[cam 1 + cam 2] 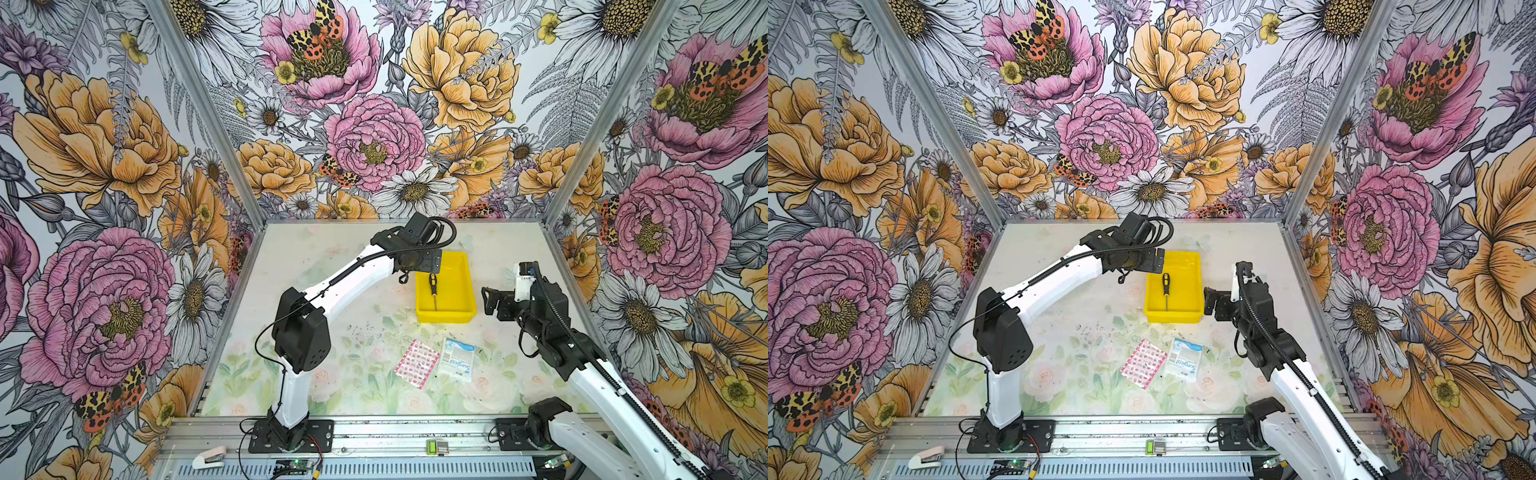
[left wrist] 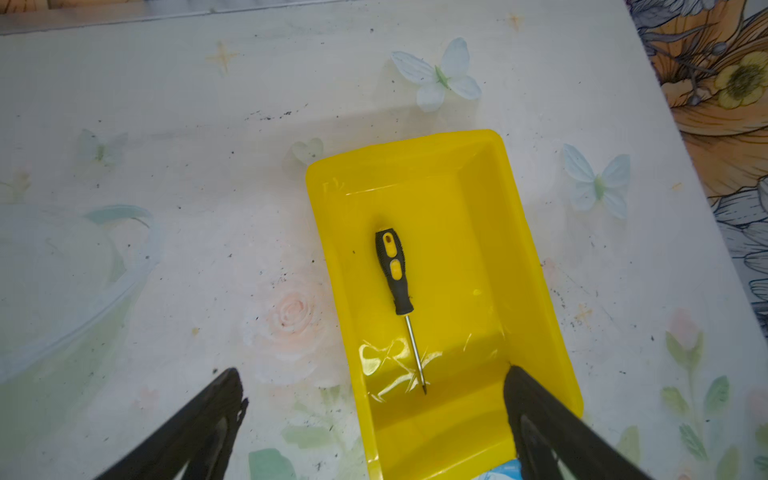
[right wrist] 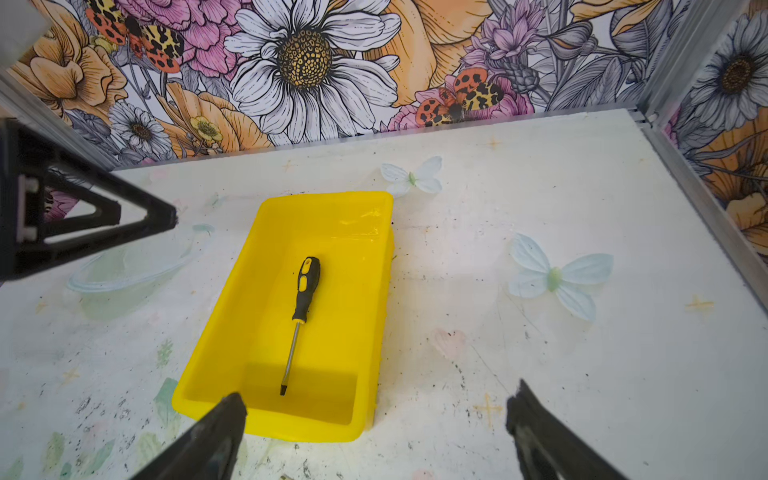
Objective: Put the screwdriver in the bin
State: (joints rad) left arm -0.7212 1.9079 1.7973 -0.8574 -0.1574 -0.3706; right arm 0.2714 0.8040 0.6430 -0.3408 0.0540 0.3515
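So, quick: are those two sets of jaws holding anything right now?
Left gripper: open, holding nothing; the screwdriver lies in the bin.
Right gripper: open, holding nothing.

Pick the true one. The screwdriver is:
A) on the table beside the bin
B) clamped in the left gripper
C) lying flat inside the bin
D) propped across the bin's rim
C: the screwdriver lies flat on the floor of the bin, and the left gripper is open, clear of it.
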